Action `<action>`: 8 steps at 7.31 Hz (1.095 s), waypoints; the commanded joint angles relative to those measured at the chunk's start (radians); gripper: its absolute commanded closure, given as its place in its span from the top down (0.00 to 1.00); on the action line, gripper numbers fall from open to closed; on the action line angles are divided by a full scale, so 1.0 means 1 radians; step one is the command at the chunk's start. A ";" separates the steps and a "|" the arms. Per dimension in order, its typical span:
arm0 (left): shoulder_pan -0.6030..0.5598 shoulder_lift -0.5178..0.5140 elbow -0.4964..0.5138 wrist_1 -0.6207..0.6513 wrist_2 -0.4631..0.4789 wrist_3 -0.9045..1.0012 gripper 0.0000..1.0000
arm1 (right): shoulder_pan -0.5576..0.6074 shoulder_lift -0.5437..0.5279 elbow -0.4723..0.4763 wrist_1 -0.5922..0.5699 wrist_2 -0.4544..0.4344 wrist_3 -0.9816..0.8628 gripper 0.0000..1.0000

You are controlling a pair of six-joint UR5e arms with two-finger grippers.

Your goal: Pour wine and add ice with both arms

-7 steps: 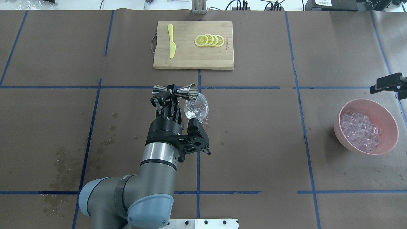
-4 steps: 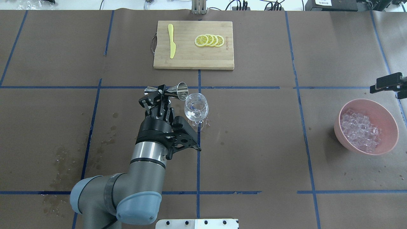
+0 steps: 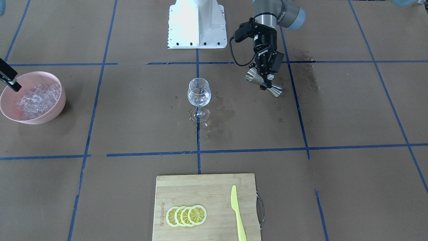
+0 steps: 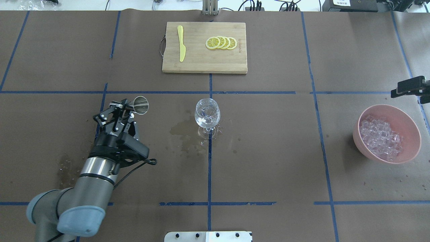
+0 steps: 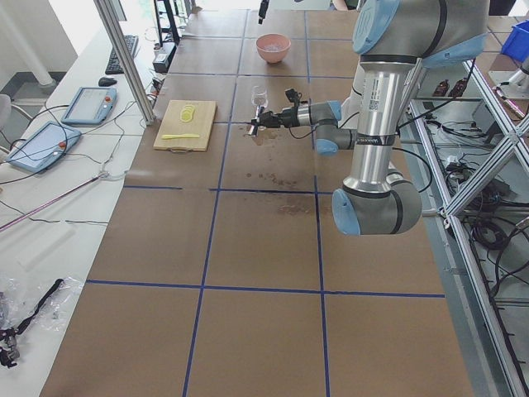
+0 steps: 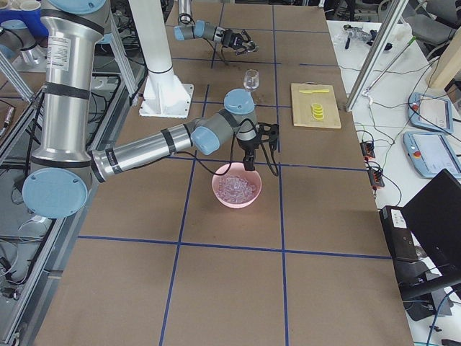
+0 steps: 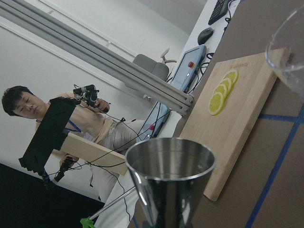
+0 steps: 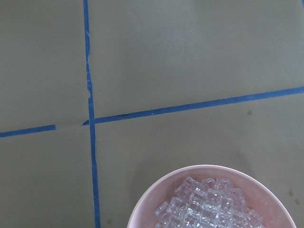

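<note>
My left gripper (image 4: pixel 125 108) (image 3: pixel 266 82) is shut on a steel jigger (image 4: pixel 141 105) (image 3: pixel 264 85) at its waist. It holds the jigger tilted, well to the left of the stemmed glass (image 4: pixel 207 116) (image 3: pixel 199 95). The glass stands upright at the table's middle with a little near-colourless wine in it. In the left wrist view the jigger's cup (image 7: pixel 168 175) fills the foreground. Ice (image 4: pixel 381 139) (image 8: pixel 209 206) is heaped in a pink bowl (image 4: pixel 410 124) (image 3: pixel 50 115) at the right. My right gripper (image 6: pixel 250 164) hangs over the bowl's far rim. It is open.
A bamboo cutting board (image 4: pixel 201 64) at the far centre carries lemon slices (image 4: pixel 221 42) and a yellow knife (image 4: pixel 181 43). Wet stains (image 4: pixel 183 129) lie around the glass's foot, and more (image 4: pixel 67 168) near the left arm. A person (image 7: pixel 28 104) shows in the left wrist view.
My left arm has drawn back to the left with the jigger, which was tipped over the glass's rim a second ago. A wet patch beside the glass's foot is now uncovered.
</note>
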 commanded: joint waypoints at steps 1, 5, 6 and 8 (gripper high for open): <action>-0.004 0.262 -0.001 -0.420 -0.001 0.124 0.00 | -0.002 -0.009 -0.019 0.001 -0.022 -0.019 1.00; -0.029 0.300 0.027 -0.731 -0.002 0.235 0.00 | -0.121 -0.079 -0.120 0.216 -0.118 0.028 1.00; -0.029 0.324 0.027 -0.749 -0.001 0.235 0.00 | -0.158 -0.079 -0.121 0.222 -0.153 0.045 1.00; -0.029 0.326 0.027 -0.750 -0.001 0.235 0.00 | -0.230 -0.082 -0.127 0.222 -0.210 0.061 1.00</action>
